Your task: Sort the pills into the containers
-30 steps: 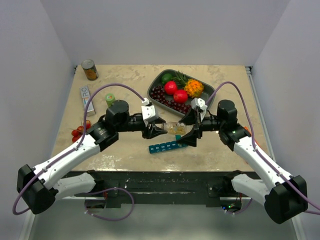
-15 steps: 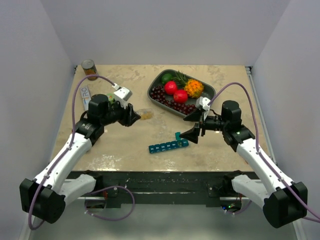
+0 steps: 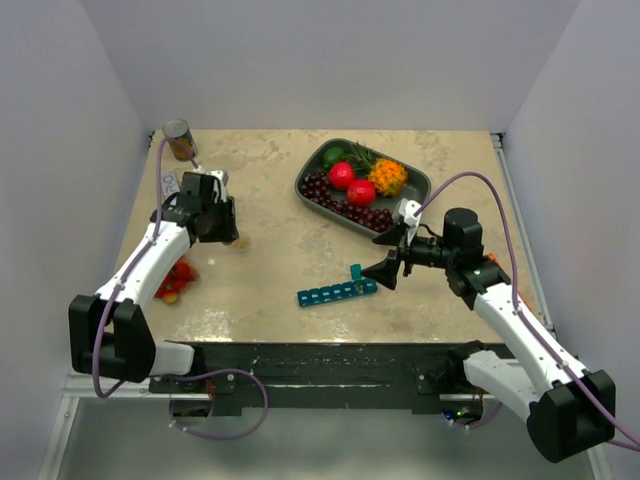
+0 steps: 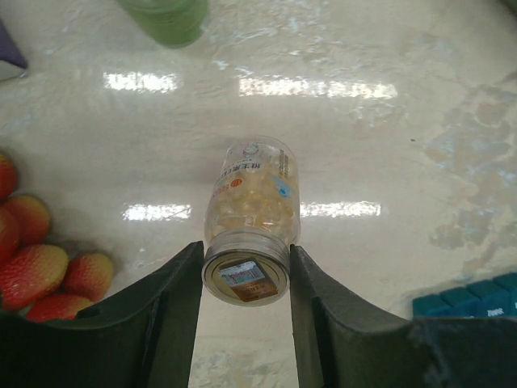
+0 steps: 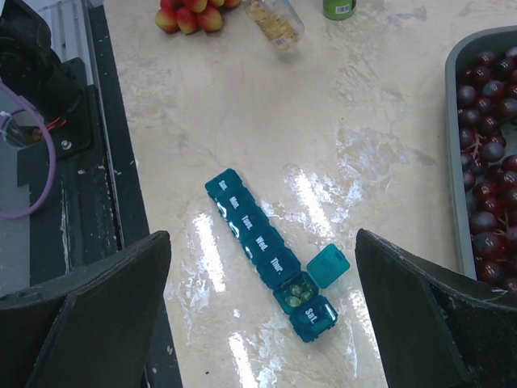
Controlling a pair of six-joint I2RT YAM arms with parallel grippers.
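Note:
The pills [image 4: 252,202] are tan pieces inside a small clear bottle [image 4: 250,230], and my left gripper [image 4: 246,279] is shut on the bottle's capped end. In the top view that left gripper [image 3: 231,238] holds the bottle [image 3: 242,241] low over the table at the left. The containers [image 3: 338,292] are a teal organiser strip near the front centre. One lid [image 5: 328,266] stands open over a compartment that holds a few pills [image 5: 296,290]; the other lids [image 5: 257,236] are down. My right gripper [image 5: 262,319] hangs open above the strip, in the top view [image 3: 386,256] just right of it.
Strawberries [image 3: 174,279] lie by the left arm. A green bottle [image 4: 166,14] stands just beyond the held bottle. A can [image 3: 180,140] and a white box [image 3: 169,183] sit at the back left. The grey fruit tray [image 3: 421,183] with cherries [image 5: 485,162] is at the back right.
My left arm has swung from above the organiser to the left side of the table, carrying the bottle. The right gripper drew back to the right, and one lid now stands open.

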